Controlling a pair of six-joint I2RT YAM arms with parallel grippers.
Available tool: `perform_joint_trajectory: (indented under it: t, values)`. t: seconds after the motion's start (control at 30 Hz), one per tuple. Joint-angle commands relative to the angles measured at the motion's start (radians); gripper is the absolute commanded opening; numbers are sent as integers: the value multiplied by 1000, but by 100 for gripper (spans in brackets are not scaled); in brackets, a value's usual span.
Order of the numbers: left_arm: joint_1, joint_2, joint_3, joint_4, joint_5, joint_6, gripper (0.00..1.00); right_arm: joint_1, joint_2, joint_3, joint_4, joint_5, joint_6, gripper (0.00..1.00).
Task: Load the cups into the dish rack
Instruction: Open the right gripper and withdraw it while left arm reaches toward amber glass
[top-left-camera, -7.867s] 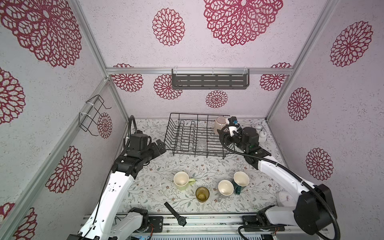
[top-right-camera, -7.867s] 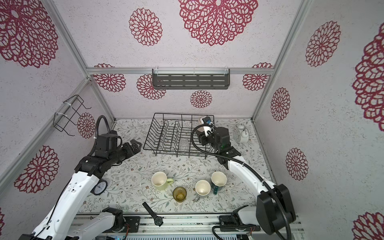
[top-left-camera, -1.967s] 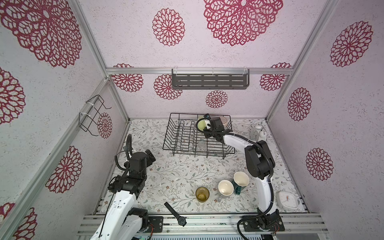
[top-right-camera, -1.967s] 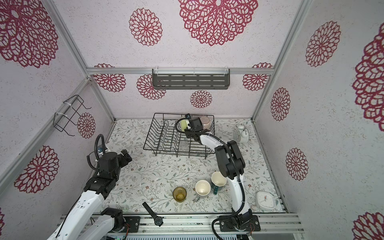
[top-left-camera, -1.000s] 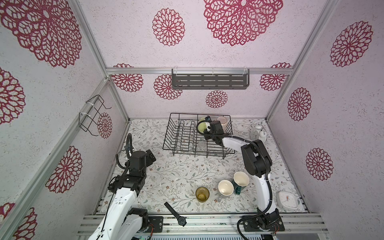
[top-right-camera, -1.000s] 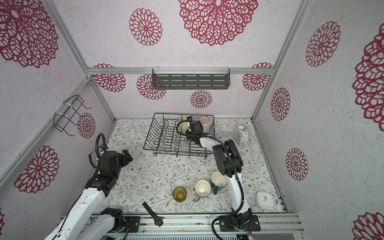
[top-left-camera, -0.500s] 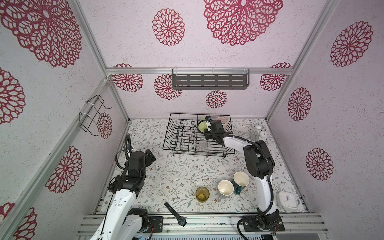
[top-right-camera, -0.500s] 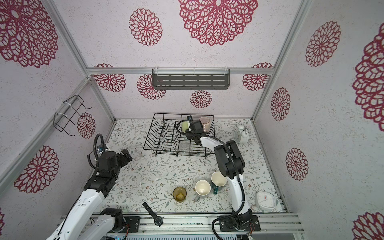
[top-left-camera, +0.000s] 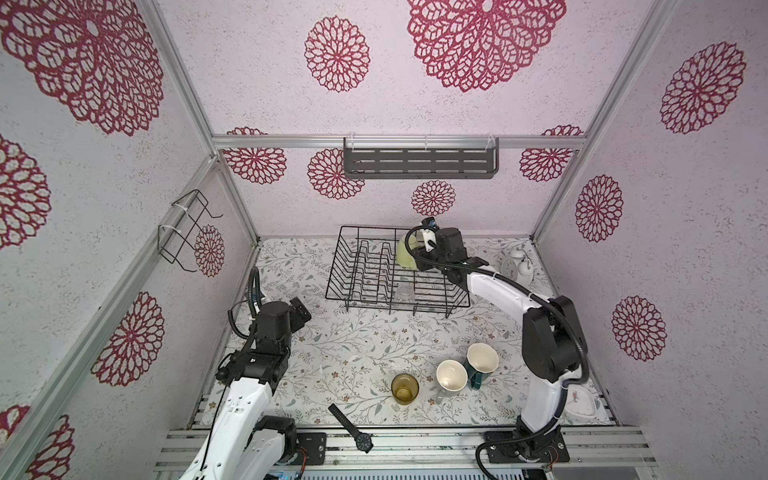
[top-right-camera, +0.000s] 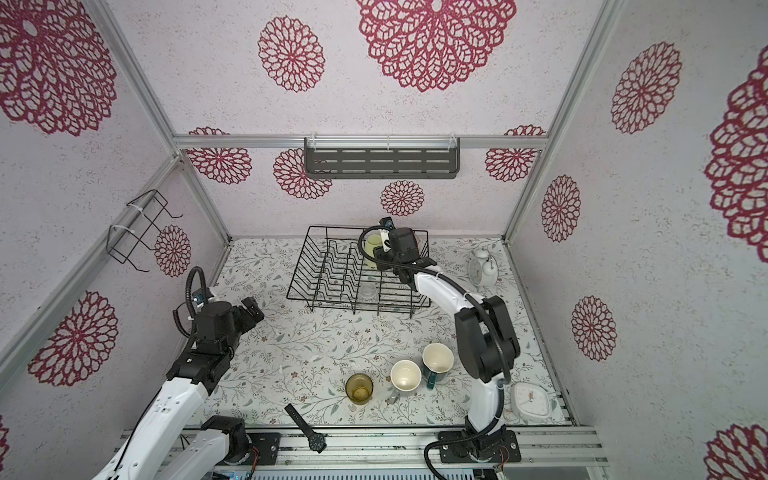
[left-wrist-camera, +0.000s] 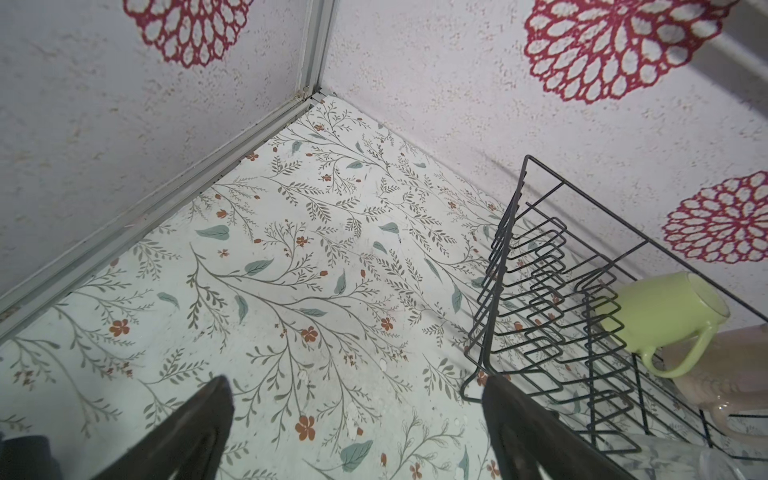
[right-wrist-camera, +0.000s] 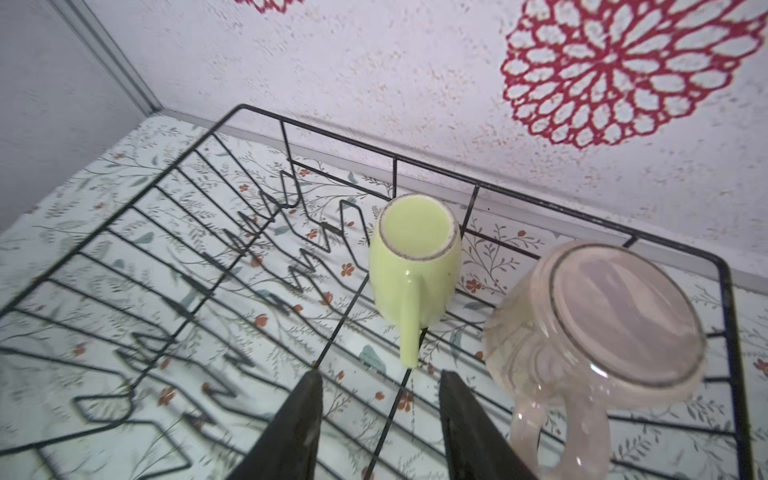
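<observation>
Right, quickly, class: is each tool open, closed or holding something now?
Left tool: open, holding nothing.
Right tool: open, holding nothing; the green mug sits just past its tips in the rack.

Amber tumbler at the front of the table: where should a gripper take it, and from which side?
By the rim, from above: the amber tumbler stands upright, mouth open, with no handle, so one finger inside and one outside the wall should hold. Choose the wall facing away from the grey mug close beside it.
</observation>
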Motion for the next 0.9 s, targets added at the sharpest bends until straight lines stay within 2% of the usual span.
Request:
perform_joint_trajectory:
  t: [0.0, 0.1, 0.3, 0.33, 0.4, 0.47, 0.57, 0.63, 0.73, 0.87]
  values:
    - [9, -5, 39, -23, -5, -43, 97, 2, -145, -66, -69, -62, 59, 50]
    - [10, -4, 60, -42, 67, -17, 97, 2, -255, -141, -155, -73, 67, 52]
    - [7, -17, 97, -91, 346, 52, 97, 1, -441, -243, -353, 4, 51, 61]
    - [4, -25, 109, -111, 378, 68, 97, 1, -476, -273, -361, 39, 58, 65]
    - [-2, -42, 132, -151, 437, 92, 97, 0, -542, -334, -356, 142, 83, 99]
    - [-13, -51, 154, -182, 510, 96, 97, 0, -624, -424, -292, 266, 104, 99]
    - [-50, -34, 177, -215, 648, 105, 97, 0, -732, -553, -177, 387, 141, 99]
    - [-110, -25, 178, -223, 675, 132, 97, -4, -789, -611, -119, 419, 161, 99]
    - [-222, -8, 189, -230, 657, 182, 97, -6, -841, -701, -9, 440, 163, 99]
    - [-358, 57, 230, -252, 715, 224, 97, -23, -838, -763, 62, 488, 191, 99]
